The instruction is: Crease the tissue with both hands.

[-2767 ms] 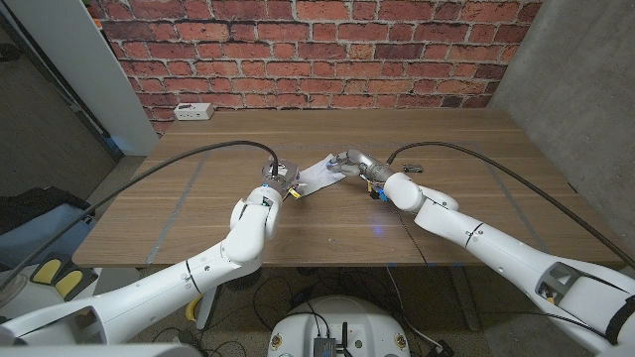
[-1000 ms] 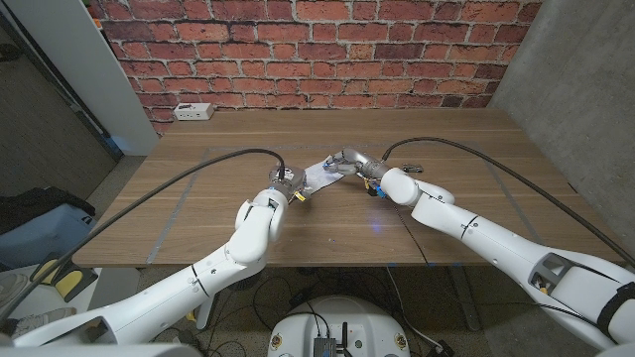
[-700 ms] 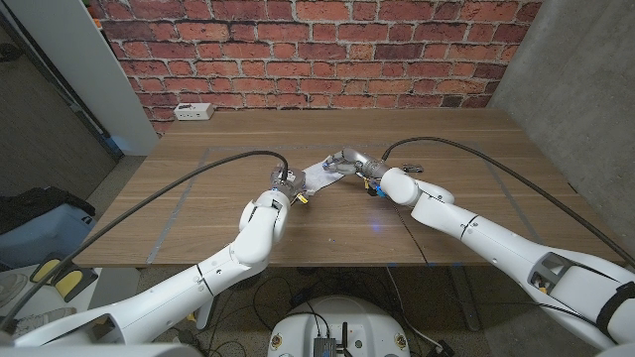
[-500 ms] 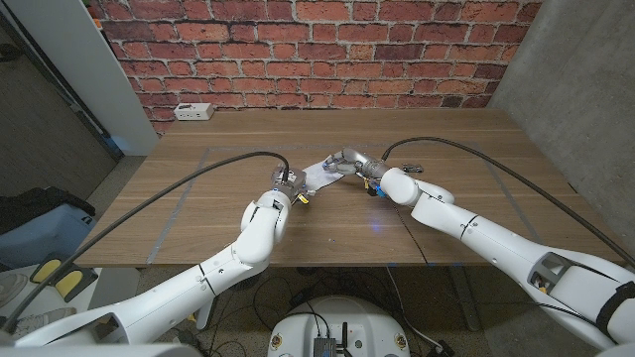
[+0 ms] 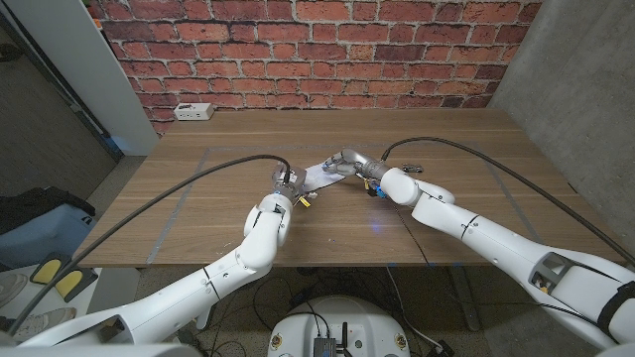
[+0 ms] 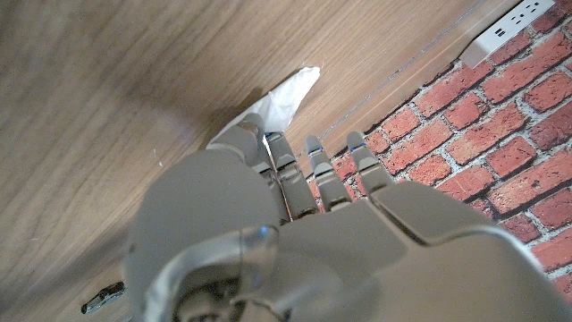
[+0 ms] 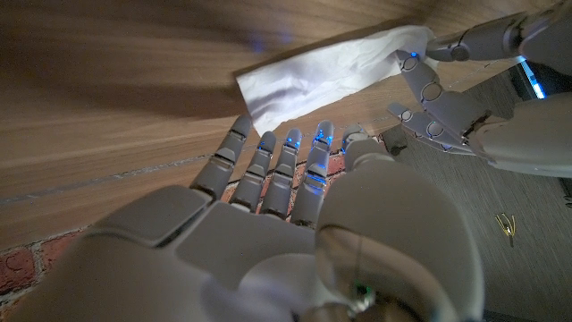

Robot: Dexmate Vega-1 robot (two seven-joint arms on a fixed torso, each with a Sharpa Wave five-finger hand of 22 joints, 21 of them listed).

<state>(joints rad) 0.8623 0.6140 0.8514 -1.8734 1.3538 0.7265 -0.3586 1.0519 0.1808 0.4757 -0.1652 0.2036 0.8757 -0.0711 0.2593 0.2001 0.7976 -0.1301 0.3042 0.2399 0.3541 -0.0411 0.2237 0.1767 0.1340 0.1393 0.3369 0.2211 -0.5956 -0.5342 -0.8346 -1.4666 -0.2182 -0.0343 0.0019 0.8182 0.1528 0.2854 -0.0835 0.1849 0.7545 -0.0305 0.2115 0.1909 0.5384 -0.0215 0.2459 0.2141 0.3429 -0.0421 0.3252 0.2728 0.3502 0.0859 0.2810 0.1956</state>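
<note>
We are working on a white tissue (image 5: 319, 176) lying folded mid-counter (image 5: 198, 218). Our left hand (image 5: 285, 183) is pressing on its near end, fingers (image 6: 308, 165) side by side; our right hand (image 5: 347, 164) is touching the far end, fingers (image 7: 268, 165) slightly spread, pinning it for creasing.

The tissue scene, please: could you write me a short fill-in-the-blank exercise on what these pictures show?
1. The tissue on the table is ____ in colour.
2. The left hand and the right hand are at opposite ____ of the tissue.
3. The wall behind the table is built of ____.
4. A white ____ lies at the table's far left corner.

Missing words: white; ends; brick; power strip
</note>
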